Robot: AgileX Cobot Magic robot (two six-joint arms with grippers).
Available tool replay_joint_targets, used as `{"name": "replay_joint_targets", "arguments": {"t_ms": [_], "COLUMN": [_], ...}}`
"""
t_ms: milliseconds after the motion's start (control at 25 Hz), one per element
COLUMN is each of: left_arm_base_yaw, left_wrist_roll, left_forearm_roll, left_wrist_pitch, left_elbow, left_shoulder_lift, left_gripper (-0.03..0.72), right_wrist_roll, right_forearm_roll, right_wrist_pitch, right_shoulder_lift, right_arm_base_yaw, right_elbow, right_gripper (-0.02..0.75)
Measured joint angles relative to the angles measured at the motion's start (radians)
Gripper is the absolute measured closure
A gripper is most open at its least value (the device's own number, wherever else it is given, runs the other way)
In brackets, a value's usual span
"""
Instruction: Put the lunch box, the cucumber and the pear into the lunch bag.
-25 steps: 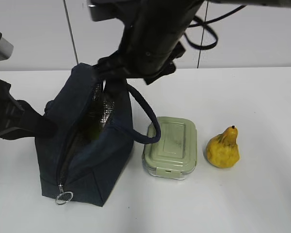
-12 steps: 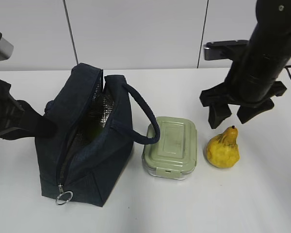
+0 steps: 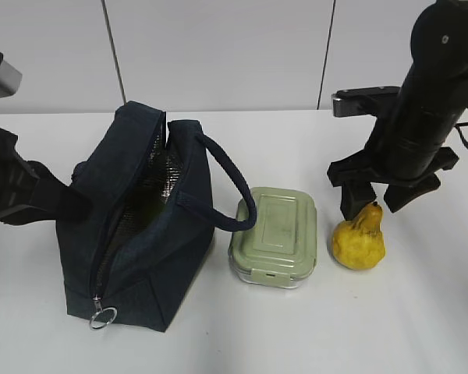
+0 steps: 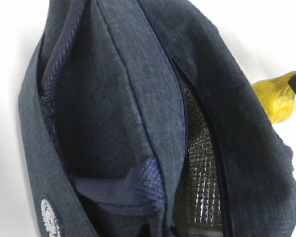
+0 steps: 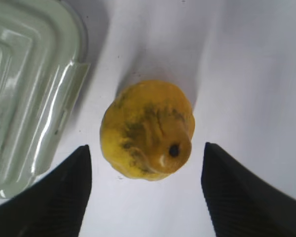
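The navy lunch bag (image 3: 140, 234) stands unzipped at the left, its foil lining showing. A dull green patch (image 3: 147, 209) deep in its opening looks like the cucumber; the rest of it is hidden. My left gripper (image 3: 66, 201) is at the bag's left rim, apparently shut on the fabric; bag cloth (image 4: 118, 98) fills the left wrist view and hides the jaws. The green-lidded lunch box (image 3: 274, 234) lies to the right of the bag. The yellow pear (image 3: 359, 243) stands upright right of the box. My right gripper (image 3: 373, 204) is open just above it, fingers either side of the pear (image 5: 145, 131).
The bag's looped handle (image 3: 232, 187) arches over toward the lunch box. The box's corner (image 5: 24, 84) lies close to the left finger (image 5: 64, 192) in the right wrist view. A white wall stands behind the white table (image 3: 421, 327).
My right arm has swung from over the bag's opening to the right and come down over the pear. The bag, box, pear and left arm have not moved.
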Motion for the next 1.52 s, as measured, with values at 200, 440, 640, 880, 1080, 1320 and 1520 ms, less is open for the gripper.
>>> {"name": "replay_joint_targets", "arguments": {"t_ms": [200,440,640,880,1080,1320,1520], "left_arm_base_yaw": [0.0,0.0,0.0,0.0,0.0,0.0,0.0], "left_wrist_roll": [0.0,0.0,0.0,0.0,0.0,0.0,0.0], "left_forearm_roll": [0.001,0.002,0.002,0.002,0.002,0.002,0.004], "left_wrist_pitch": [0.0,0.002,0.009,0.009,0.006,0.004,0.004], "left_elbow": [0.0,0.0,0.0,0.0,0.0,0.0,0.0], "left_shoulder_lift": [0.0,0.0,0.0,0.0,0.0,0.0,0.0], "left_gripper": [0.704,0.704,0.704,0.704,0.704,0.704,0.704], "right_wrist_roll": [-0.001,-0.001,0.013,-0.091,-0.235,-0.263,-0.258], "right_forearm_roll": [-0.002,0.004,-0.046,0.073,0.284,0.322,0.278], "right_wrist_pitch": [-0.01,-0.005,-0.005,-0.007,-0.028,-0.066,-0.058], "right_shoulder_lift": [0.067,0.077,-0.01,-0.197,-0.232,-0.085,0.061], "right_arm_base_yaw": [0.0,0.0,-0.002,0.041,0.213,0.382,0.391], "right_elbow": [0.0,-0.002,0.004,-0.063,-0.201,-0.336,-0.349], "right_gripper": [0.22,0.496,0.528,0.531,0.531,0.531,0.531]}}
